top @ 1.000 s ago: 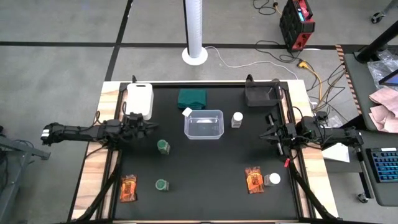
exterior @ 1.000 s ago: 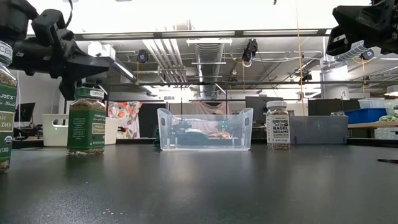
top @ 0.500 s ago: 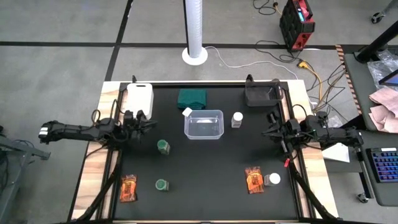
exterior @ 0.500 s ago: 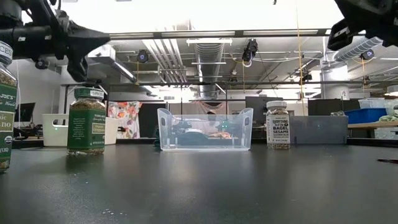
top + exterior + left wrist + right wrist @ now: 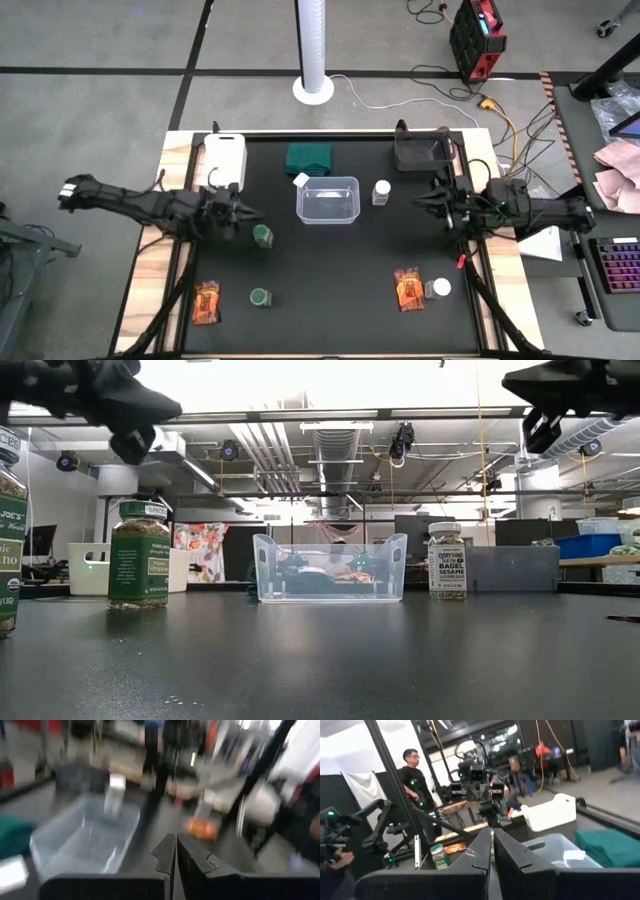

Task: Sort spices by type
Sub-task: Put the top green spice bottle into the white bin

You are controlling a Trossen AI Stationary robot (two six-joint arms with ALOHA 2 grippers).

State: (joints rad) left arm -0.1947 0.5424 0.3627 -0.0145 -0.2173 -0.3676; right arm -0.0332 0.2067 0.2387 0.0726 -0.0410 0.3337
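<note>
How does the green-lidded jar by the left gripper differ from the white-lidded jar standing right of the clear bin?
The green-lidded jar has a green lid and green label over dark contents; the white-lidded jar has a white lid and a white label with black print. The green-lidded jar stands left of the clear bin, just beside the left gripper; the white-lidded jar stands close beside the bin's right wall, with the right gripper near. Both stand upright on the black table.

The desk [image 5: 340,300] has a black, smooth top with a soft shine, and bare wood shows along its edges. The bin [image 5: 327,201] on it is clear, smooth plastic. Beside the bin, the jar [image 5: 447,560] is see-through with a paper label. The packet [image 5: 407,288] looks shiny.
</note>
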